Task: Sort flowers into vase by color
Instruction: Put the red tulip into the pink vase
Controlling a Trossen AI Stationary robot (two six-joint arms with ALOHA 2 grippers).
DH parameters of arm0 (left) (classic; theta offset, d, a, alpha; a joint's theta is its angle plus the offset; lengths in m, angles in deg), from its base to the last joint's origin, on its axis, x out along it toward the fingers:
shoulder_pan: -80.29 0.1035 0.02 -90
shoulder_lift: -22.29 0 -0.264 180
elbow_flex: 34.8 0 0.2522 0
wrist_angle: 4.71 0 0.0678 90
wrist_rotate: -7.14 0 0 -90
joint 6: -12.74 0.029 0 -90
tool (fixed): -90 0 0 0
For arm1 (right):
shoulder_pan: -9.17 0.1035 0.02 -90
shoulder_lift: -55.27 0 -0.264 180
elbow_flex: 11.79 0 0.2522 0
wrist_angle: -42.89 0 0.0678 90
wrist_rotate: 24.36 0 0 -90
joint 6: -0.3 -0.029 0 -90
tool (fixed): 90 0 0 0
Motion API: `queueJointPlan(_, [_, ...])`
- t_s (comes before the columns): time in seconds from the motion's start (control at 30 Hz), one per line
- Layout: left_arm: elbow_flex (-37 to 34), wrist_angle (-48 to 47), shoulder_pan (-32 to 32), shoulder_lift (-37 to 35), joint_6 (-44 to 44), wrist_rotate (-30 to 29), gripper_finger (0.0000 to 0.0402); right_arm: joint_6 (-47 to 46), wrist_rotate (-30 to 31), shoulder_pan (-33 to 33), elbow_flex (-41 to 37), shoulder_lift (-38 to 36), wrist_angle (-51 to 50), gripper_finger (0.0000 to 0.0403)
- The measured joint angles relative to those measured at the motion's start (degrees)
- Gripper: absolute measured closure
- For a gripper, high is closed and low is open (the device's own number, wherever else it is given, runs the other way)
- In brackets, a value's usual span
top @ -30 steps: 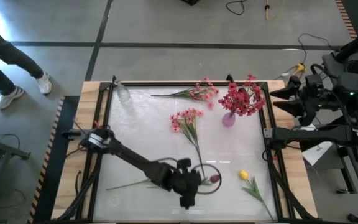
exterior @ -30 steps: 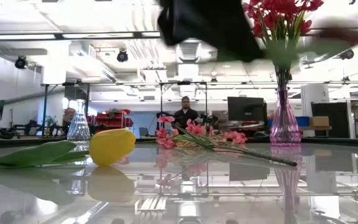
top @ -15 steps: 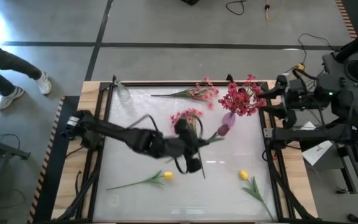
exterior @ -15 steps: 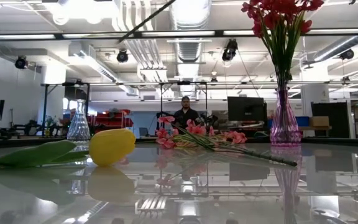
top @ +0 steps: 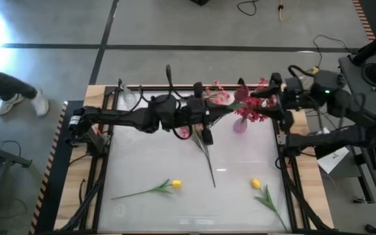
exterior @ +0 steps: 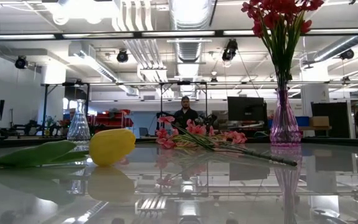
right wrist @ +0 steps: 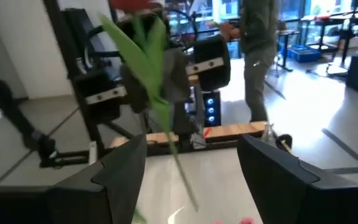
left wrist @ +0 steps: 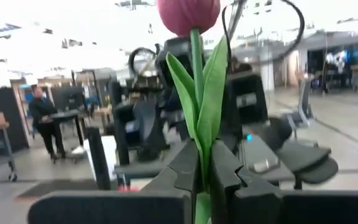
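Observation:
My left gripper (top: 209, 116) is over the table's far middle, shut on a dark maroon tulip (left wrist: 188, 14) with green leaves (left wrist: 199, 93). The flower's bud end points toward the table's right, at my right gripper (top: 261, 96). My right gripper (right wrist: 191, 152) is open, and the tulip's leaf and stem (right wrist: 157, 93) reach in between its fingers without touching them. A pink vase (top: 240, 125) of red blossoms (exterior: 281, 15) stands just below them. A clear vase (top: 129, 98) stands at the far left. My left gripper pinches the tulip's stem and the base of its leaves (left wrist: 202, 163) between its two fingers. The fingers come about level from the table's left, and the stem runs on forward past the fingertips. The flower is lifted clear of the table, bud end away from the gripper.
One pink spray (top: 201, 147) lies on the table under my left arm, and another (top: 211, 95) lies at the far edge. Two yellow tulips (top: 175, 185) (top: 256, 184) lie near the front. People stand in the room beyond the table.
My left gripper has lifted the maroon tulip off the table near the front edge. It has carried it up and toward the far edge, next to the pink vase. My right gripper has come in from the table's right toward the flower's bud end.

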Motion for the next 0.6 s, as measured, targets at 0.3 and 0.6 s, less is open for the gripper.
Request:
queueJointPlan(0.3, [0.01,3.42,2.4,0.16,-0.81,2.1,0.0402,-4.11,1.27,-0.01,0.03,6.47,18.07,0.0135])
queueJointPlan(0.6, [0.07,2.74,2.9,-0.35,-0.61,2.52,0.0402,-3.88,1.7,-0.02,0.57,6.17,17.84,0.017])
